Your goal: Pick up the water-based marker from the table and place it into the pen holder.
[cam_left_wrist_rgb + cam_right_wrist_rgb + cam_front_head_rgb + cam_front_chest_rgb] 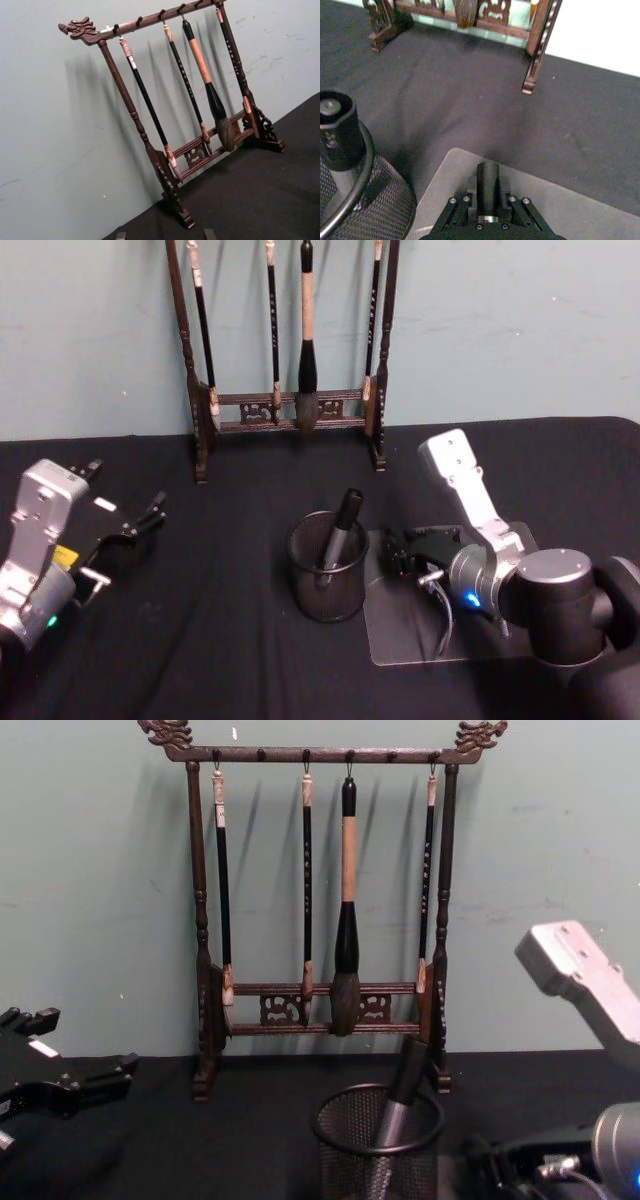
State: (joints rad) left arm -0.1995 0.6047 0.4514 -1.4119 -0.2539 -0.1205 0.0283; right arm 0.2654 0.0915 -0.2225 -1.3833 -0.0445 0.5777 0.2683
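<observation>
Another marker (340, 528) stands inside the pen holder (303, 575), leaning on the rim with its dark cap poking out. It looks light, stiff and smooth-barrelled, so likely slippery; the exposed upper end is the only place to pinch it now. The right gripper (405, 552) sits just beside the cup over a clear mat (400, 635), pincers nearly shut on the water-based marker. The left gripper (128, 488) is parked well apart above the table (200, 650), spread and empty. No readable writing anywhere
</observation>
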